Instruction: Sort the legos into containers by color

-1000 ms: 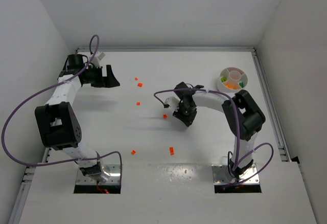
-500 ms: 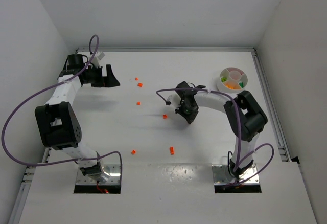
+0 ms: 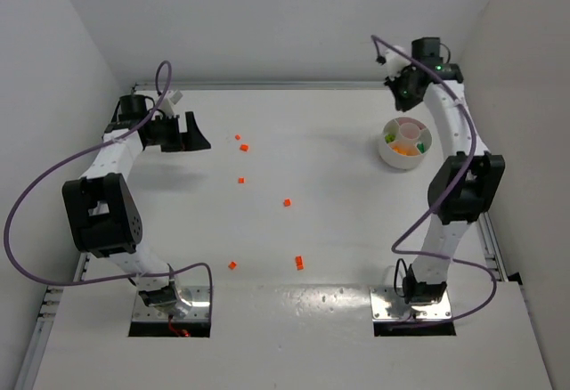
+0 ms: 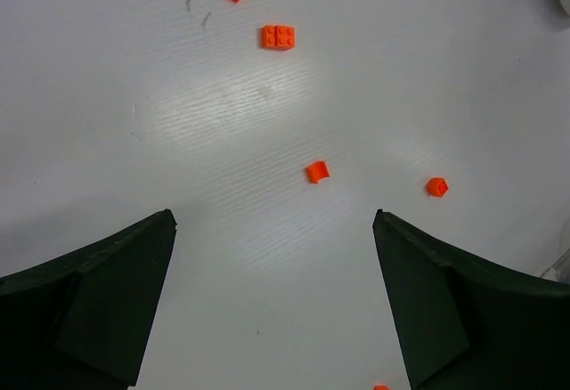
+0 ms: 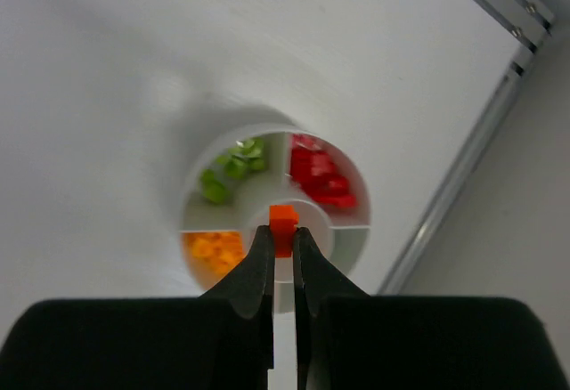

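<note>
The orange brick (image 5: 283, 219) is sitting pinched between the fingertips of the right gripper (image 5: 282, 235), whose jaws are standing almost together on it. From the wrist camera the brick is lining up over the central well of the round white dish (image 5: 189, 199), which is lying beneath the tips. Ahead of those tips on the left, one section is holding green bricks (image 5: 227, 172). On the right another is holding red bricks (image 5: 319, 174), and nearer on the left a third is holding orange-yellow bricks (image 5: 214, 247). An aluminium rail (image 5: 485, 132) is running close past the dish on the gripper's right, leaving little room there, while bare table (image 5: 107, 96) is spreading away to its left. Only the overhead camera is showing this gripper (image 3: 405, 92) raised near the far right corner, the dish (image 3: 389, 152) sitting on its near side. The left gripper (image 4: 273, 221) is hanging with its jaws spread wide and nothing between them. Its own camera is picking out loose orange bricks (image 4: 279, 36) scattered on open table ahead of it, one (image 4: 317, 172) lying closest to the gap. In the overhead view these are showing only as specks.
</note>
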Robot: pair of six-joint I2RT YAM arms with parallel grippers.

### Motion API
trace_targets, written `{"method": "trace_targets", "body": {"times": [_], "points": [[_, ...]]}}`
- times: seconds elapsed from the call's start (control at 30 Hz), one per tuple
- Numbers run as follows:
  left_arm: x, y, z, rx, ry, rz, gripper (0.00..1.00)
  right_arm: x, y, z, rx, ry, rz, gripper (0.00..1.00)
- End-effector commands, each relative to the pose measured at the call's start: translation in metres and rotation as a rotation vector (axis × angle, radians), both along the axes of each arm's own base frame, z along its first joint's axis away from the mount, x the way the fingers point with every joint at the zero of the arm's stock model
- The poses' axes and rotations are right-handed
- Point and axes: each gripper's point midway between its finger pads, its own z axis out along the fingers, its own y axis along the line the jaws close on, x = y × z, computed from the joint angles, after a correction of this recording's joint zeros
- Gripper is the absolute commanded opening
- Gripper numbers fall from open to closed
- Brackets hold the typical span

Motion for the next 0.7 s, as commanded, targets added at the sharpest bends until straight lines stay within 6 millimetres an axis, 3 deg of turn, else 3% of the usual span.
{"method": "trace_targets", "body": {"times": [0.0,0.07,0.17,0.4,0.5,0.57,0.67], "points": [[0.01,-0.003,0.014,-0.017,-0.06,-0.009,1.0,-0.006,-0.04,-0.021,-0.005,0.134,-0.021,0.0],[0.011,-0.003,0.016,-0.02,-0.064,-0.004,1.0,-0.006,-0.058,-0.025,0.001,0.155,-0.045,0.0],[0.013,-0.006,0.013,-0.021,-0.064,-0.014,1.0,-0.008,-0.066,-0.036,0.026,0.199,-0.05,0.0],[0.013,-0.006,0.013,-0.021,-0.064,-0.014,1.0,-0.016,-0.066,-0.049,0.054,0.241,-0.048,0.0],[0.013,-0.006,0.01,-0.022,-0.055,-0.013,1.0,-0.018,-0.07,-0.056,0.052,0.258,-0.05,0.13],[0.014,-0.005,0.009,-0.02,-0.049,-0.001,1.0,-0.02,-0.071,-0.059,0.045,0.268,-0.054,0.32],[0.015,-0.004,0.006,0.005,-0.044,0.01,1.0,-0.022,-0.073,-0.062,0.037,0.28,-0.059,0.39]]}}
